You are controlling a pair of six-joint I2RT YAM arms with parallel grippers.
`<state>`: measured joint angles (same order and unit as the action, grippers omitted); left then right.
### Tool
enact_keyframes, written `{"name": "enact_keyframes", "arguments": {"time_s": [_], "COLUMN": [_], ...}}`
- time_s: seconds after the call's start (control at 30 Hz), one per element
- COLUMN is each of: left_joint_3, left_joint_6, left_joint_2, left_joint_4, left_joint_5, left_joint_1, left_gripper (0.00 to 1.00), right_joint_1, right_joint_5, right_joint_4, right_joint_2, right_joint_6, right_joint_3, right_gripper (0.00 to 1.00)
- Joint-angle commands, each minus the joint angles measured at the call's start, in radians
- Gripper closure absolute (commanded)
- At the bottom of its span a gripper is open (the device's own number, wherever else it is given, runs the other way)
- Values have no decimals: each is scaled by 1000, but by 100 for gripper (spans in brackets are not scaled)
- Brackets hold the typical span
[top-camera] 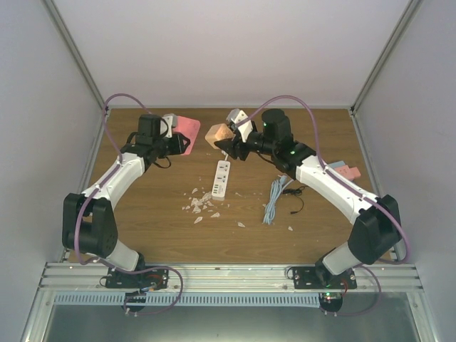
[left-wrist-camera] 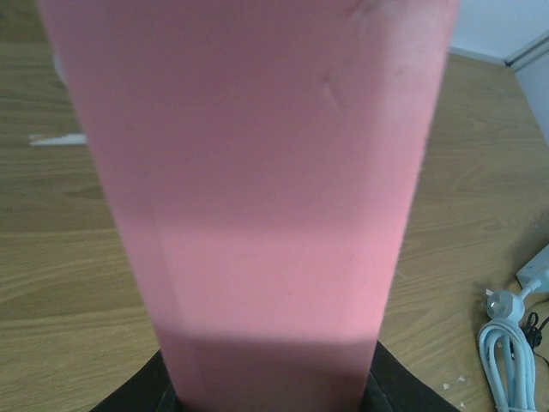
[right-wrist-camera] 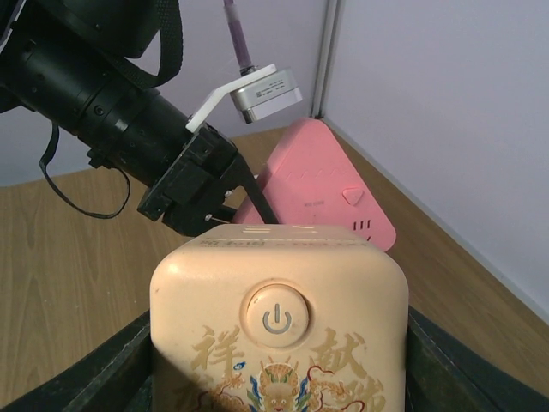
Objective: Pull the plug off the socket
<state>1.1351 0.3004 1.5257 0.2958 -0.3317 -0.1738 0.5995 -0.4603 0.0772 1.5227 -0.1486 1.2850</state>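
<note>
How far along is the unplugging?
Done: pink socket block and cream cube look apart, with a gap visible from above. In hand: left gripper holds the pink block, right gripper the cube. Left: probably just setting them down.

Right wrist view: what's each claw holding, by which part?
The left claw grips the pink block by one edge; the right claw grips the cream cube by opposite sides.
</note>
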Motion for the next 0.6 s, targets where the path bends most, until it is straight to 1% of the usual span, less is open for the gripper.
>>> {"name": "enact_keyframes", "arguments": {"time_s": [0.0,0.07,0.23,0.27,0.37,0.43,0.57], "left_joint_3": [-4,-9,-19,-22,-19,-1,89], "left_joint_6": [-44,-70,-202,-222,-331,-375,-420], "left_joint_2": [-40,-54,-62,-57,-21,11,126], "left_joint_4": [-68,-76,-99,-108,-117,-116,-64], "left_joint_5": [-14,-32,-105,-133,-261,-289,-351], "left_joint_1": [4,12,48,62,104,128,185], "left_gripper": [100,100,100,100,100,100,100], "right_joint_1": [-5,-14,-52,-59,-79,-91,-97], "right_joint_5": [-47,-84,-231,-241,-269,-282,-287], "right_joint_4": [-14,4,92,108,139,141,133], "right_joint_2": [-39,-45,-37,-36,-43,-52,-59], "right_joint_6": [-15,-27,-63,-70,-85,-87,-95], "right_joint_3": [23,25,40,39,17,-8,-42], "right_gripper": [99,99,99,99,99,99,99]}}
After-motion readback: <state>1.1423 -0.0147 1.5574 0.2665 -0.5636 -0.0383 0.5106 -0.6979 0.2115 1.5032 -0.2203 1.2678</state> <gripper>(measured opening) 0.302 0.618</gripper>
